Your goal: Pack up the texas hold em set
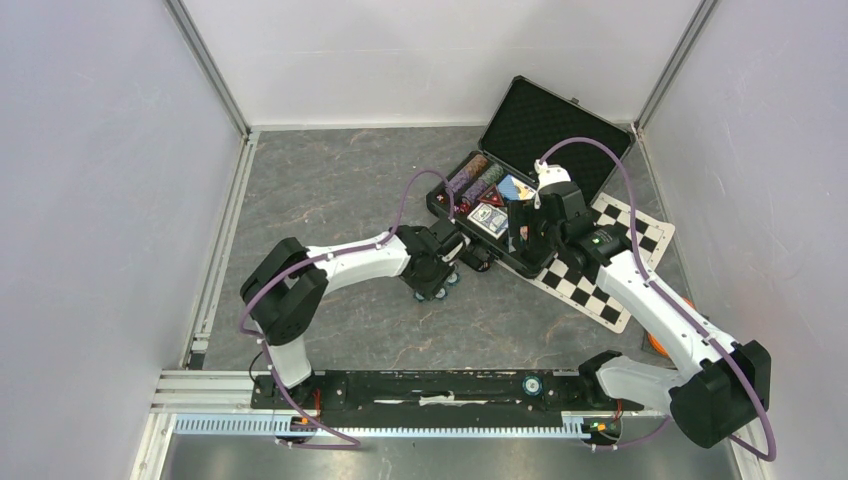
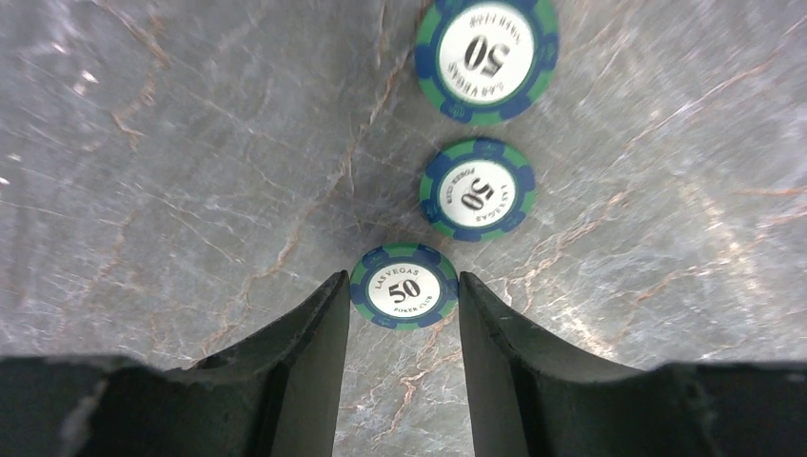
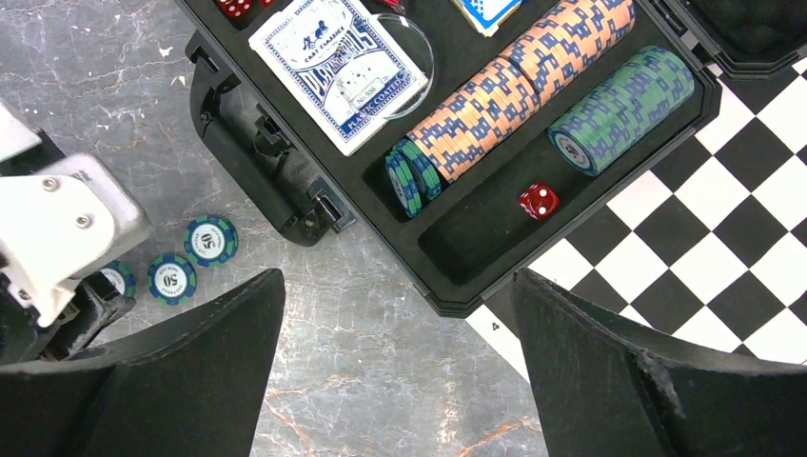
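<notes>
Three loose teal-and-blue "50" poker chips lie flat on the grey table. My left gripper [image 2: 403, 286] is low over them, its fingertips [image 2: 335, 290] against both edges of the nearest chip [image 2: 403, 287]. The other two [image 2: 477, 189] [image 2: 486, 57] lie beyond it. The black case [image 1: 500, 255] stands open, lid back. Its tray [image 3: 457, 295] holds a row of orange-blue chips [image 3: 514, 86], a row of green-blue chips [image 3: 619, 105], a blue card deck [image 3: 333, 67] and a red die [image 3: 539, 200]. My right gripper [image 3: 398, 281] hangs open and empty above the table by the case's near corner.
A black-and-white checkered mat [image 1: 610, 280] lies under and right of the case. An orange object [image 1: 655, 340] peeks out behind the right arm. The left arm's white wrist [image 3: 57, 228] sits close to the case handle [image 3: 257, 162]. Walls close in the table on three sides.
</notes>
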Tool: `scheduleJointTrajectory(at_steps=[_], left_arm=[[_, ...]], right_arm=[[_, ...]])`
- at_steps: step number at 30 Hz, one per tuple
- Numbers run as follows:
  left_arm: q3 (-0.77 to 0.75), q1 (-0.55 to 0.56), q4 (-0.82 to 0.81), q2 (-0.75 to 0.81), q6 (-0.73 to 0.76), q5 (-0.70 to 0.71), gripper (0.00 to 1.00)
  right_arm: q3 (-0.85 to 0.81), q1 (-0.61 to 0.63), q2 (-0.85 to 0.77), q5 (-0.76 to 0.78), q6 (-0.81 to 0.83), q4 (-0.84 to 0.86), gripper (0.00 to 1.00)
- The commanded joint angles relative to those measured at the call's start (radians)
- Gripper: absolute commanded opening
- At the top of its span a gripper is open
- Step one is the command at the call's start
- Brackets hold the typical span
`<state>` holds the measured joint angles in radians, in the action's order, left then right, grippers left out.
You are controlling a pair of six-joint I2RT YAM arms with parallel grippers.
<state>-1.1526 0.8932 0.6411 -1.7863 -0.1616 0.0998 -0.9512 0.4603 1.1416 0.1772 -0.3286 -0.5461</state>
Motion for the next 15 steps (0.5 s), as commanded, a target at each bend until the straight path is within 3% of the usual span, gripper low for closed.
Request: scheduleJointTrajectory(at_steps=[1, 15], left_arm=[[-0.112, 0.0, 0.047, 0.045, 0.027, 0.008, 0.51], [-0.184, 0.0, 0.006, -0.041, 0.031, -0.095, 0.51]], right_arm=[[0.0, -0.008, -0.006, 0.0, -0.003, 0.028, 0.94], [0.004, -0.03, -0.018, -0.017, 0.001, 0.031, 0.94]])
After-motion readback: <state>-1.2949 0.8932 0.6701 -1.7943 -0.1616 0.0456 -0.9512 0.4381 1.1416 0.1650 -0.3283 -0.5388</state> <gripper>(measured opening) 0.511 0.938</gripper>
